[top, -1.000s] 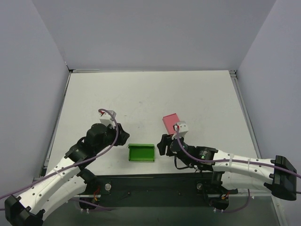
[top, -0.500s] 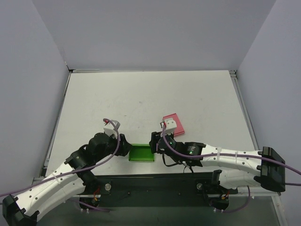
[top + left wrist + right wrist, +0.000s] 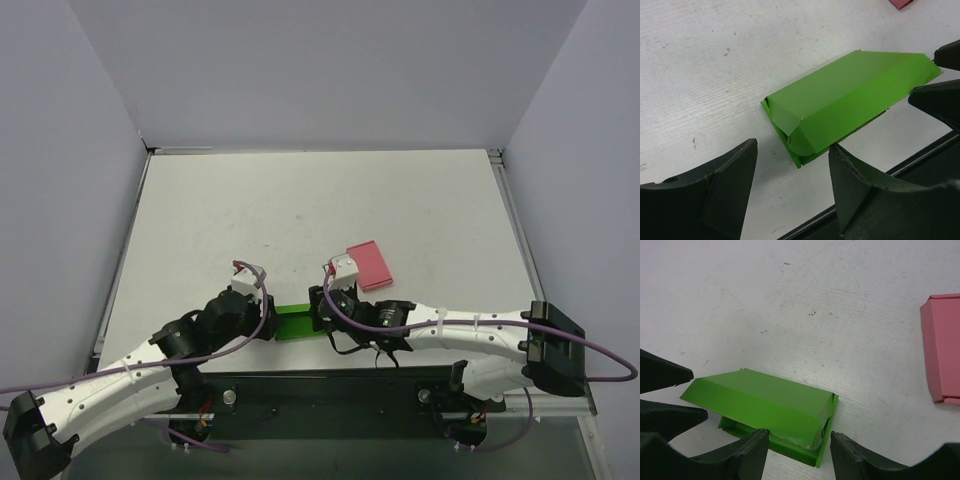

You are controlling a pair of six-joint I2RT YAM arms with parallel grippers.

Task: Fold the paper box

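The paper box is bright green and lies near the table's front edge between both grippers. Its lid slopes down over the tray, with a gap along the front. My left gripper is open, and the box's left end pokes just between its fingertips. The right finger sits close under the box's edge. My right gripper is open around the box's right end. Its left finger is against the lid's front, while the right finger stands slightly apart.
A flat pink box lies on the white table just behind the right gripper, also seen in the right wrist view. The black front rail runs right below the green box. Grey walls enclose three sides.
Both arms have moved inward from either side and now stand at the green box's two ends. The left jaws widened a little and the right jaws narrowed a little.
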